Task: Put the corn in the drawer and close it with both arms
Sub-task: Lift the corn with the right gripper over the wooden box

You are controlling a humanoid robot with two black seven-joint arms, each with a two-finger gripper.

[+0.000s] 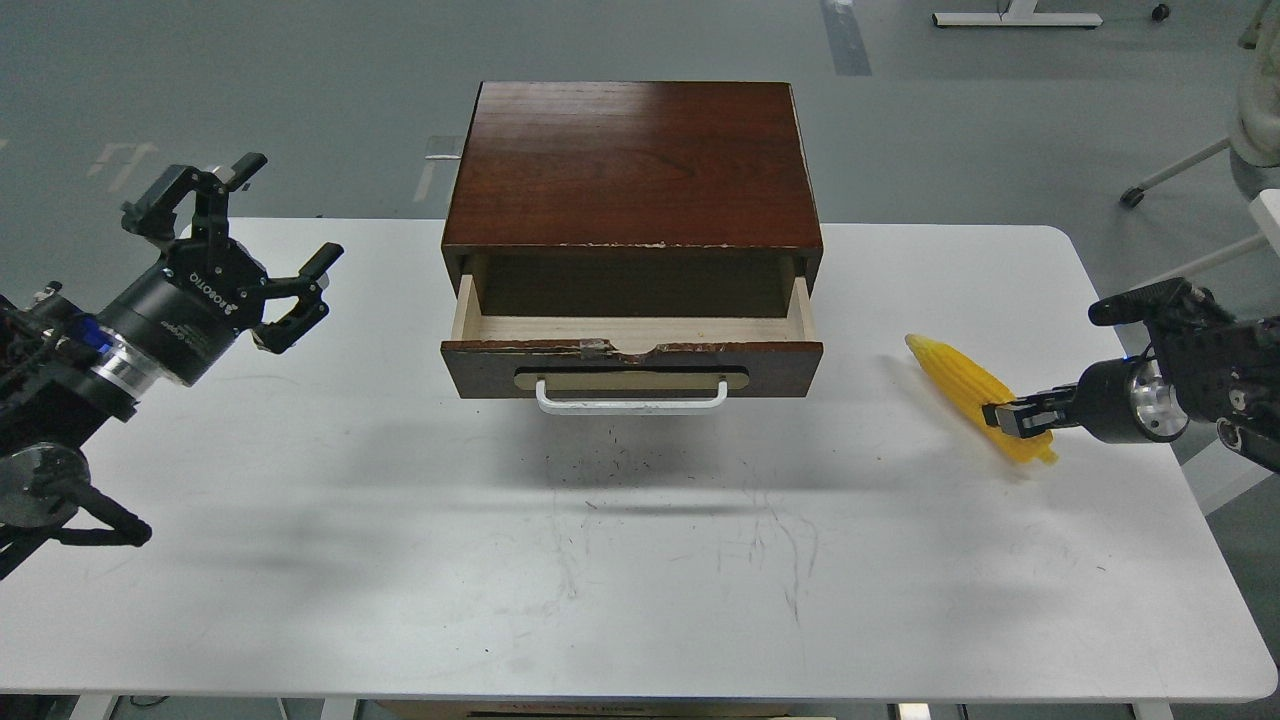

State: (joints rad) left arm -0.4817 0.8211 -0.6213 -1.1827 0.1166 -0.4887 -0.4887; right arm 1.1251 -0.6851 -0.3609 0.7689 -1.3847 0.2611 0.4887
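The yellow corn (960, 380) is at the right side of the white table (400, 560), its thin tip pointing back-left. My right gripper (1010, 415) comes in from the right edge and is shut on the corn's thick end, with the cob tilted slightly off the table. The drawer (630, 365) stands pulled open in the middle, showing its pale wood inside and white bar handle (630, 402); nothing shows inside it. My left gripper (290, 205) is open and empty, held above the table's left side, well clear of the drawer.
The dark red-brown wooden box (630, 160) holding the drawer sits at the table's back middle. A wheeled chair base (1180, 170) stands on the floor at the far right, off the table.
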